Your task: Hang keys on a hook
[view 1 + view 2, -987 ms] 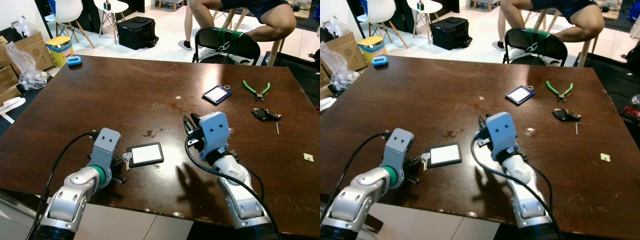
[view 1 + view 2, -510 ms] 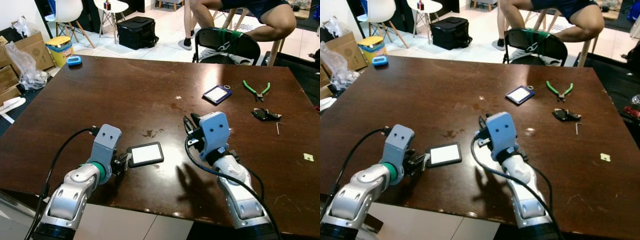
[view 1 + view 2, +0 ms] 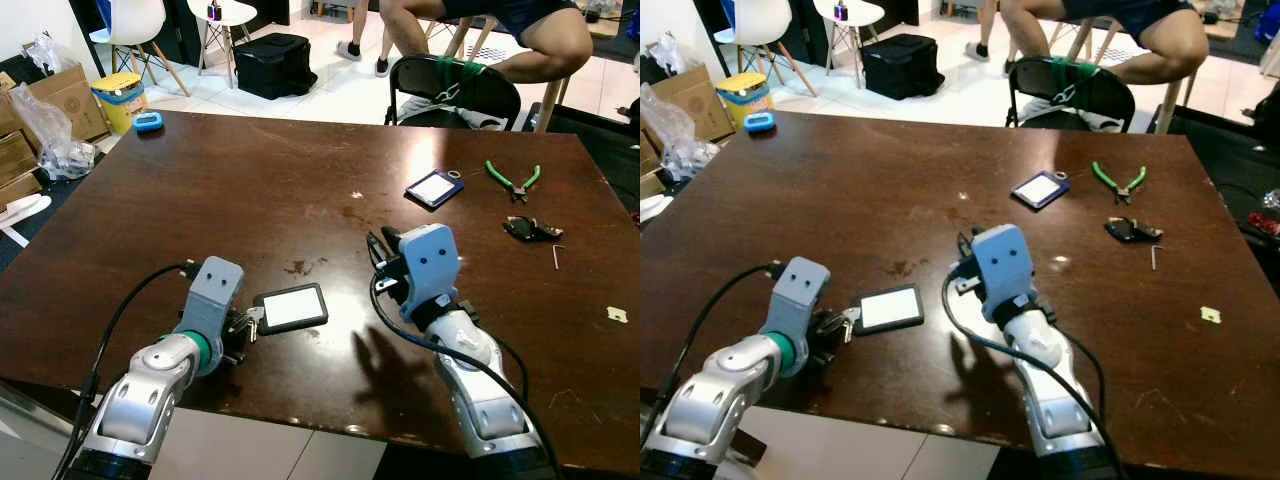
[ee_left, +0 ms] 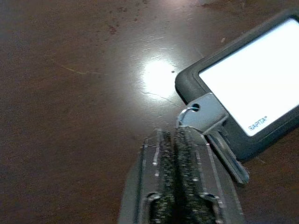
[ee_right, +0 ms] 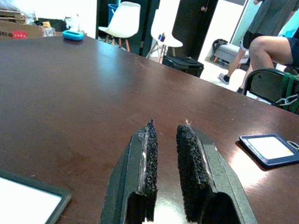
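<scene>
Drawn back slightly from the tag [image 3: 290,308], the left hand [image 4: 176,140] rests fingers together beside the key [image 4: 209,125] lying at the tag's near-left corner on the worktop [image 3: 300,180], seemingly lining up a pinch, while the right hand [image 5: 167,140] waits right of the tag, fingers slightly apart.

The person [image 3: 500,25] seated behind the worktop [image 3: 250,190] is cut off above the thighs by the picture's edge. The key [image 4: 212,128] is partly hidden beside the left gripper [image 4: 175,135]. The small print on the card holder [image 4: 252,88] can roughly be read.
</scene>
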Controlling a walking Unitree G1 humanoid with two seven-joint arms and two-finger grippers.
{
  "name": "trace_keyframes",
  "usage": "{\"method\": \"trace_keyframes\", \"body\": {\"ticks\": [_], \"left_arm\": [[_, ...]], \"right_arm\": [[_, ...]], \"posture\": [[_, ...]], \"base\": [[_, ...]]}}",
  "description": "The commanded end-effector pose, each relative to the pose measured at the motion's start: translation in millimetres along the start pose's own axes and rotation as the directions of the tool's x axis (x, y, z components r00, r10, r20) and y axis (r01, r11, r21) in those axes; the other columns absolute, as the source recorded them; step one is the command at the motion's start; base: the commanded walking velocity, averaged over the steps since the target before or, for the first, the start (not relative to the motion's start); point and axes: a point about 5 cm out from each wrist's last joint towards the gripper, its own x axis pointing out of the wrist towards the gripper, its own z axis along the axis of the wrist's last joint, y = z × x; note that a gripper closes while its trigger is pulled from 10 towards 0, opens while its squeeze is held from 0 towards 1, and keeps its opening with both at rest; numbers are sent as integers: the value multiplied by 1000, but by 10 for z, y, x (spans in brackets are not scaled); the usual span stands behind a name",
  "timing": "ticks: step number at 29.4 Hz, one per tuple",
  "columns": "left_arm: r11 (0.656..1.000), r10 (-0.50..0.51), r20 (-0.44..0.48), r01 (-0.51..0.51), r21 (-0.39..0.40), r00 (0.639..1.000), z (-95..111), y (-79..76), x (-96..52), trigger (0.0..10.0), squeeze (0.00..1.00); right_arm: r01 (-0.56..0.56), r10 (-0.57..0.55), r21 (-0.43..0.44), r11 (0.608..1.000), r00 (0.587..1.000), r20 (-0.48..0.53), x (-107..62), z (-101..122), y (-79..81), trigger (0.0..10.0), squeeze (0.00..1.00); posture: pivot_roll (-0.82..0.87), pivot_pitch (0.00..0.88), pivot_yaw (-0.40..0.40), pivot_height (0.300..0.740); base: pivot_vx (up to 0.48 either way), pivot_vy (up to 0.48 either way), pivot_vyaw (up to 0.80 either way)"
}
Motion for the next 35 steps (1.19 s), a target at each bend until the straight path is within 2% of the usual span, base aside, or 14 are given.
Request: {"method": "trace_keyframes", "body": {"ticks": [1,13,14,15,17,18,21,27,30,31,32,33,34,35], "left_arm": [[1000,2,-43,-2,13,999,-111,-1,-9,0,0],[1000,14,28,-14,-5,999,19,11,-25,0,0],[999,31,96,-29,-18,995,137,19,-45,0,0],[998,50,269,-40,-42,962,417,10,-121,0,0],[995,86,338,-63,-78,937,554,17,-166,0,0],[988,139,418,-95,-125,898,738,30,-239,10000,0],[981,174,493,-106,-163,852,945,35,-330,10000,0],[980,190,521,-128,-153,832,1083,46,-383,10000,0],[989,147,512,-121,-83,846,1054,0,-372,10000,0],[990,130,470,-140,-13,873,975,-28,-325,10000,0],[990,130,470,-140,-13,873,975,-28,-325,10000,0],[991,94,406,-126,53,909,845,-65,-265,10000,0],[989,82,330,-118,92,940,684,-72,-204,10000,549],[989,82,330,-118,92,940,684,-72,-204,10000,549]], "right_arm": [[-2,2,5,1000,1000,-8,-26,-16,5,10000,0],[4,-4,2,1000,1000,-7,-20,-16,-10,10000,0],[5,-5,3,1000,1000,-6,-19,-14,-10,10000,0],[4,-4,5,1000,1000,-4,-15,-9,-3,10000,0],[3,-3,6,1000,1000,-3,-12,-6,5,10000,0],[0,0,8,1000,1000,-1,-8,-2,17,10000,0],[-2,2,10,1000,1000,1,-6,1,21,10000,0],[-1,1,10,1000,1000,2,-9,0,11,10000,0],[0,0,10,1000,1000,1,-9,-6,12,10000,0],[0,0,9,1000,1000,1,-8,-7,12,10000,0],[0,0,9,1000,1000,1,-8,-7,12,10000,0],[1,-1,10,1000,1000,1,-6,-9,16,10000,0],[1,-1,9,1000,1000,1,-4,-10,19,10000,0],[1,-1,9,1000,1000,1,-4,-10,19,10000,0]], "posture": [[-146,72,128,740],[-146,71,129,740],[-145,71,128,740],[-143,71,128,740],[-143,70,127,740],[-143,70,127,740],[-143,70,127,740],[-142,67,127,740],[-141,63,130,740],[-141,63,130,740],[-141,63,130,740],[-139,59,133,740],[-140,58,133,740],[-140,58,133,740]], "base": [[0,0,0],[0,0,0],[0,0,0],[0,0,0],[0,0,0],[0,0,0],[0,0,0],[0,0,0],[0,0,0],[0,0,0],[0,0,0],[0,0,0],[0,0,0],[0,0,0]]}}
